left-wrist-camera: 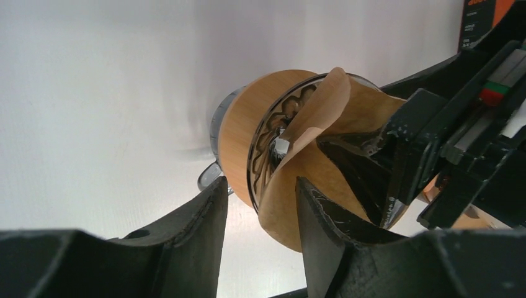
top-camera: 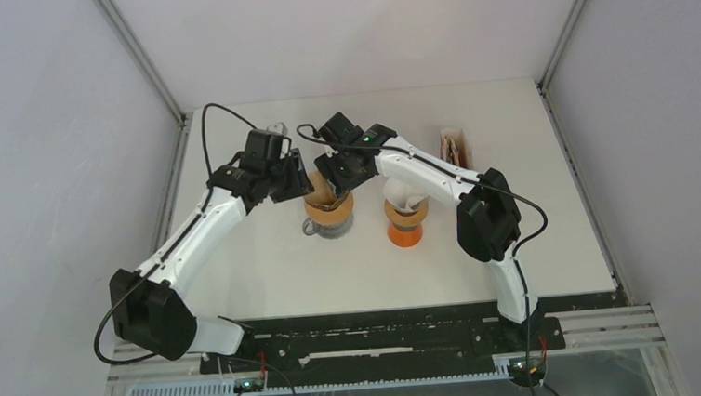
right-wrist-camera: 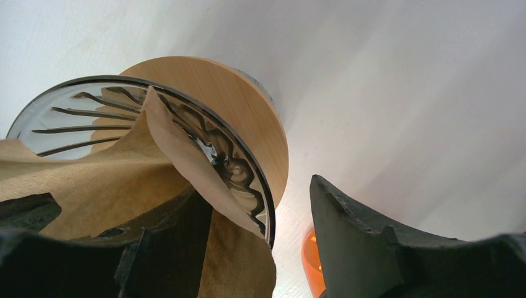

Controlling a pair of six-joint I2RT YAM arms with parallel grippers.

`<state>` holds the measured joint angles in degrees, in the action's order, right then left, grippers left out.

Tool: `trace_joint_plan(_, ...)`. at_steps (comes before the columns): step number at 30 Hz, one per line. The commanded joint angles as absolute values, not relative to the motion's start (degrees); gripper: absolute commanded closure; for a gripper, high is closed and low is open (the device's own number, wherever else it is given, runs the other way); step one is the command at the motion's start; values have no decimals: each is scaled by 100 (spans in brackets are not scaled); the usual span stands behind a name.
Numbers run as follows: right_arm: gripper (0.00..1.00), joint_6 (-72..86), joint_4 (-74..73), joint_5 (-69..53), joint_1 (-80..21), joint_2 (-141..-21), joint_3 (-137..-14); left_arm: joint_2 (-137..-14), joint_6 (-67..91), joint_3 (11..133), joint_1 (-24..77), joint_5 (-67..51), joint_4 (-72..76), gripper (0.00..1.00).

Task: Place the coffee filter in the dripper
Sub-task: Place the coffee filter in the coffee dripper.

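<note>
The white counter (top-camera: 269, 278) carries the glass dripper (top-camera: 329, 209) with its wooden collar. The left claw (left-wrist-camera: 262, 186) and right claw (right-wrist-camera: 254, 189) are both spread at its rim. The brown paper filter (left-wrist-camera: 322, 105) sits folded, half inside. It looks light, floppy and tearable, and is best pinched by its free edge. How deep it is seated is hidden.

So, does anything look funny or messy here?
Yes. The brown coffee filter sits crooked in the glass dripper: one edge folds up and hangs over the rim instead of lying flat against the ribbed wall. Nothing looks spilled or broken.
</note>
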<state>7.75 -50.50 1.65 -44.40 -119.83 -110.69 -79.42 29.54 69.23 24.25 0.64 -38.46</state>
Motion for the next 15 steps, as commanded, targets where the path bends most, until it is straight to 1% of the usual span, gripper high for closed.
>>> trace_joint_plan(1, 34, 667, -4887, 213, -4473, -11931, -11074, -7914, 2920, 7166, 2397, -207, -3536, 50)
trace_joint_plan(10, 34, 675, -4899, 203, -4478, -11950, -11071, -8240, 2902, 7265, 2369, -275, -3256, 48)
trace_joint_plan(15, 34, 677, -4897, 193, -4482, -11962, -11057, -8385, 2954, 7194, 2330, -126, -3243, 48)
